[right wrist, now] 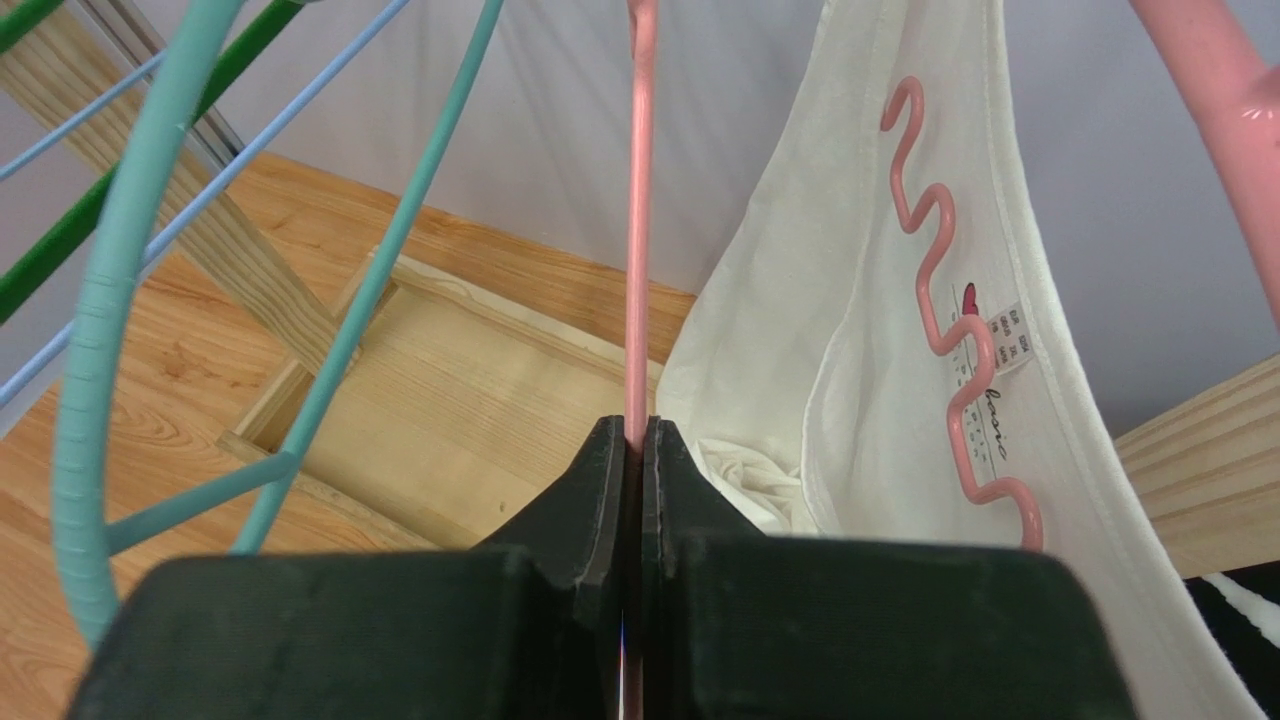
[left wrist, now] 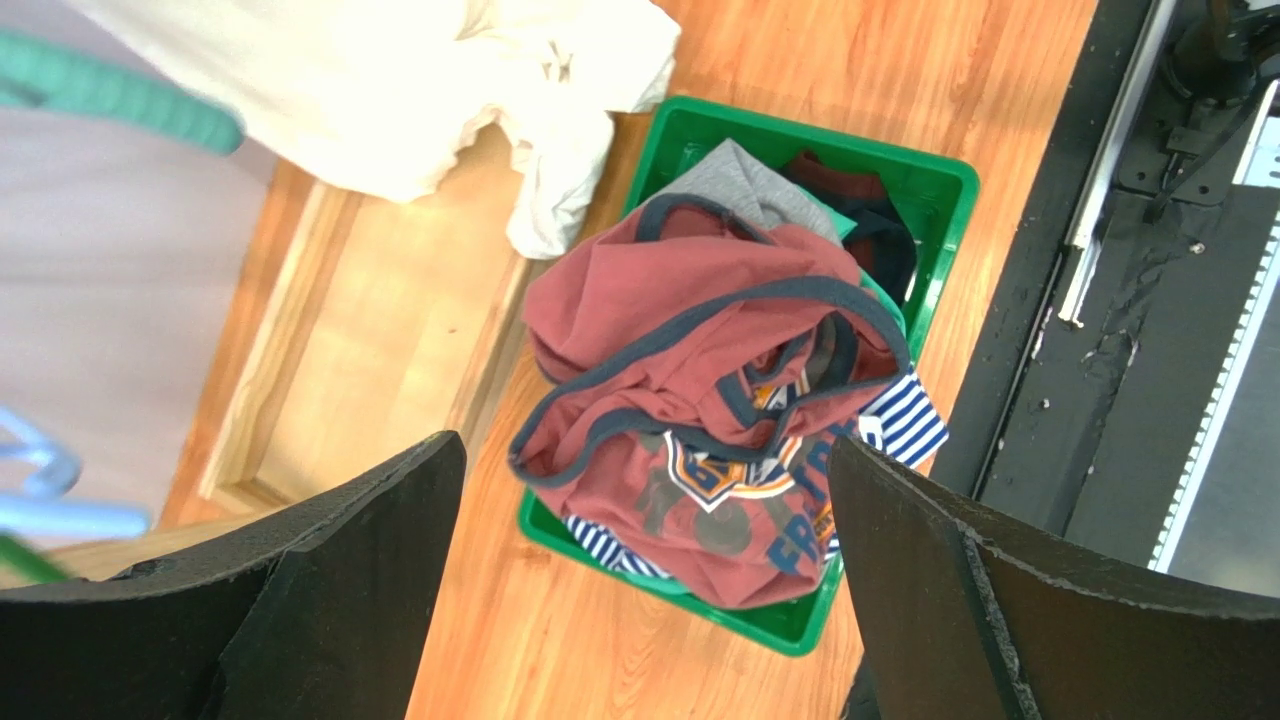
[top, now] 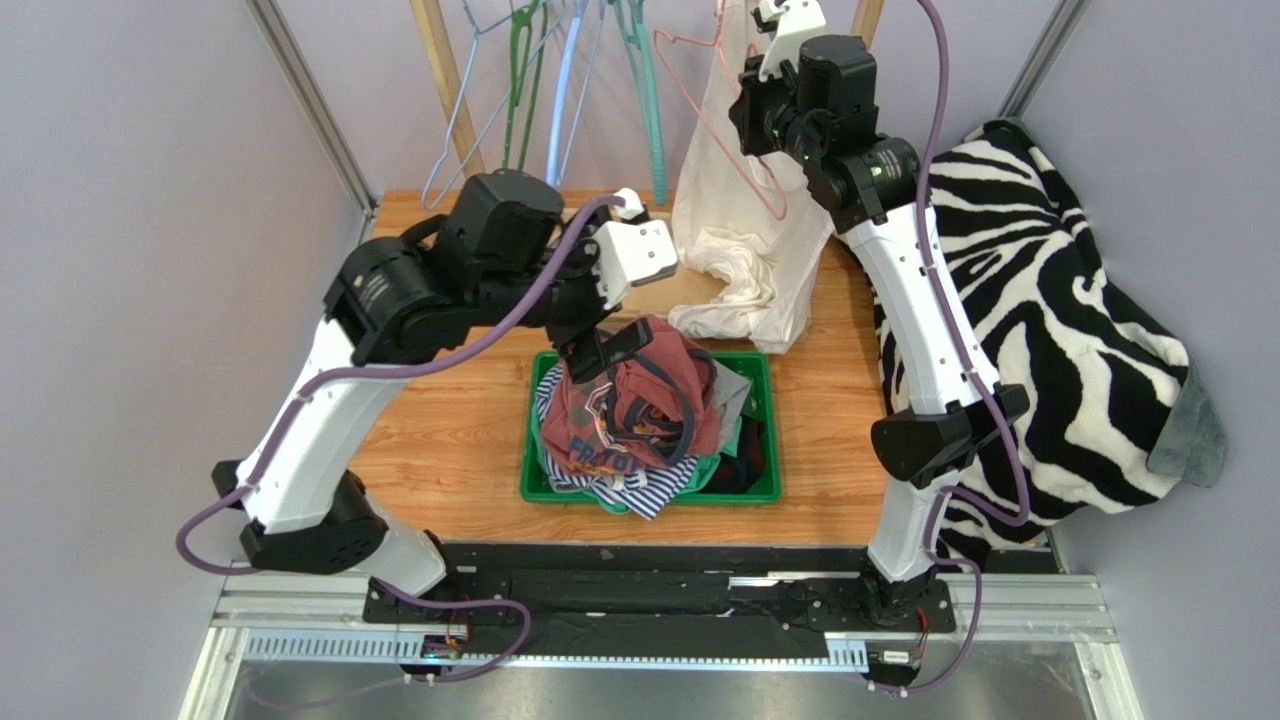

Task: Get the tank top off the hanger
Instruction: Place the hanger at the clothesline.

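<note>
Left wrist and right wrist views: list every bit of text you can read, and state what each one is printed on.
"FR": blue block letters on the red top in the green bin; the rest is too creased to read, and the badge above them is unreadable.
Neck label of the white tank top on the pink hanger: small print and a cursive word, too blurred to read.
No other text shows.

White tank top [top: 751, 270] is hung from pink hanger [top: 718, 128], upper centre; green bin [top: 744, 492] is heaped with clothes [top: 631, 405].
</note>
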Controlling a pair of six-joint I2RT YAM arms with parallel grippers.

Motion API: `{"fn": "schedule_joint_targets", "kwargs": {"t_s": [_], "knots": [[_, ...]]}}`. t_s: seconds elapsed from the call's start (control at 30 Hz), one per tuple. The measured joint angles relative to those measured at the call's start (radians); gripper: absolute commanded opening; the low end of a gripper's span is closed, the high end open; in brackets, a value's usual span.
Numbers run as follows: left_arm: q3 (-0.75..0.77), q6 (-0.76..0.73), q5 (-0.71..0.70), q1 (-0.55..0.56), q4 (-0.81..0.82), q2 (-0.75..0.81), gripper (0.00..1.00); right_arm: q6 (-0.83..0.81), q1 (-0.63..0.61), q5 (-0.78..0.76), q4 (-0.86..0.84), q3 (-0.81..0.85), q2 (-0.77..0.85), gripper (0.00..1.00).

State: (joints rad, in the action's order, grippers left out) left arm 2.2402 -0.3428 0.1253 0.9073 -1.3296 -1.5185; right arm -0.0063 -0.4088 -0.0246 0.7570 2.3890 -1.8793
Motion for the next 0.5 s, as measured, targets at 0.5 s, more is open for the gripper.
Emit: {"fn": "schedule_joint_targets", "kwargs": {"t_s": [0.5], "knots": [[0.006,-0.003,-0.148,0.000,-0.021,0.124,0.99,0.055,-0.059,-0.010,-0.058,-0.039,-0.003,0.00]]}}
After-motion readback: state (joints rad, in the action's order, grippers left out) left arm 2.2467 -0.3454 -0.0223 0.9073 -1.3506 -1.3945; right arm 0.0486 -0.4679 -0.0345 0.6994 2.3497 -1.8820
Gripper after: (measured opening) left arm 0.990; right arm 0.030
